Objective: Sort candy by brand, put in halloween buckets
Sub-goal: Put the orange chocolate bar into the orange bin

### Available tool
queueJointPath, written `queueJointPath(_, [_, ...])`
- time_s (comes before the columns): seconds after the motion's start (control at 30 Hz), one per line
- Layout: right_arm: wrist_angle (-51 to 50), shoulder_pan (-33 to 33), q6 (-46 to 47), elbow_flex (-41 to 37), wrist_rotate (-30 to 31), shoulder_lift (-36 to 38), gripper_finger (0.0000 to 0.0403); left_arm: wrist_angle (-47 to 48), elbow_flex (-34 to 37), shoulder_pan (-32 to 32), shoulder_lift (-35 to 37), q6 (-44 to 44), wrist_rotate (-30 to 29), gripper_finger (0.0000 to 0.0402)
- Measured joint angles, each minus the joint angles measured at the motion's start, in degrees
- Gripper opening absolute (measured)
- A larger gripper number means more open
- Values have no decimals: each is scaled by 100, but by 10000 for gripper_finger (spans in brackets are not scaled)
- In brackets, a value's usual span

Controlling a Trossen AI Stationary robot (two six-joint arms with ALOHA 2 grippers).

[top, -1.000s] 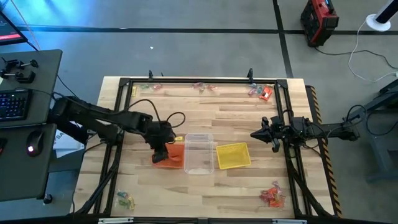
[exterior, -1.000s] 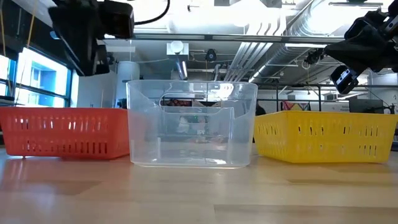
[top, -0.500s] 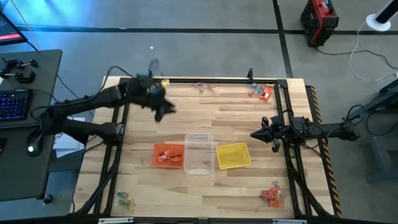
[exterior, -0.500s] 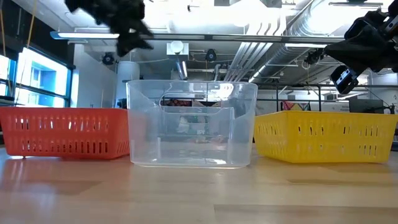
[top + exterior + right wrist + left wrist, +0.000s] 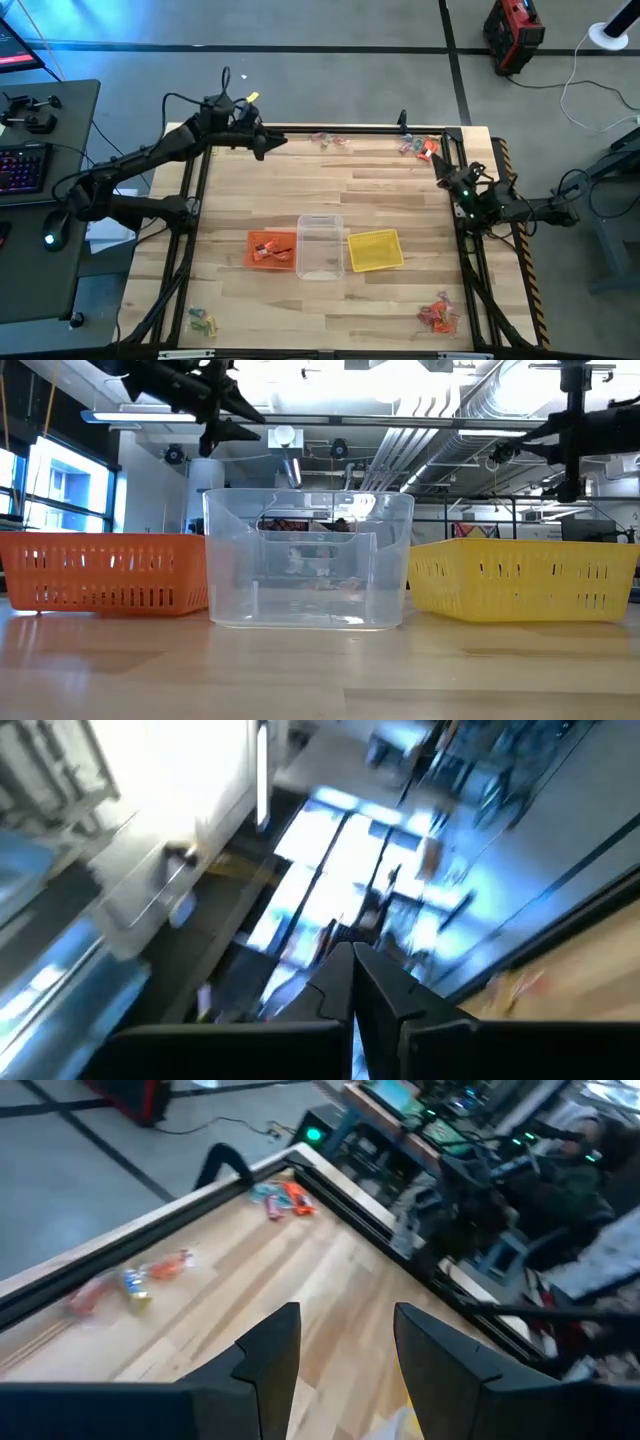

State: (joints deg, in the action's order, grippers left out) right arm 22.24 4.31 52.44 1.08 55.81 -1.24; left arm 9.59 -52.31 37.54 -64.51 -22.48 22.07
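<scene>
From above I see my left gripper (image 5: 272, 143) raised over the table's (image 5: 330, 200) far left edge, its fingers (image 5: 272, 1348) spread with nothing between them. Candy (image 5: 331, 140) lies along the far rail just beyond it, with more at the far right corner (image 5: 420, 148) and in both near corners. The three buckets sit in a row at mid-table, well apart from that gripper: orange (image 5: 270, 250) with red-orange candy inside, clear (image 5: 320, 246), yellow (image 5: 374, 250). My right gripper (image 5: 462, 187) is moving at the right edge, fingers (image 5: 352, 982) pressed together, empty.
</scene>
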Motion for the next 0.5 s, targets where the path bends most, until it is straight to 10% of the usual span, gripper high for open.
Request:
queueJointPath(0.3, [575,-1042,829,343,-1907,-1327,0,-73,0,82,-43,-350,-916,154])
queueJointPath(0.5, [-1622,-2469,423,1804,-3242,-3200,0,-319,0,362,-194,-538,-792,154])
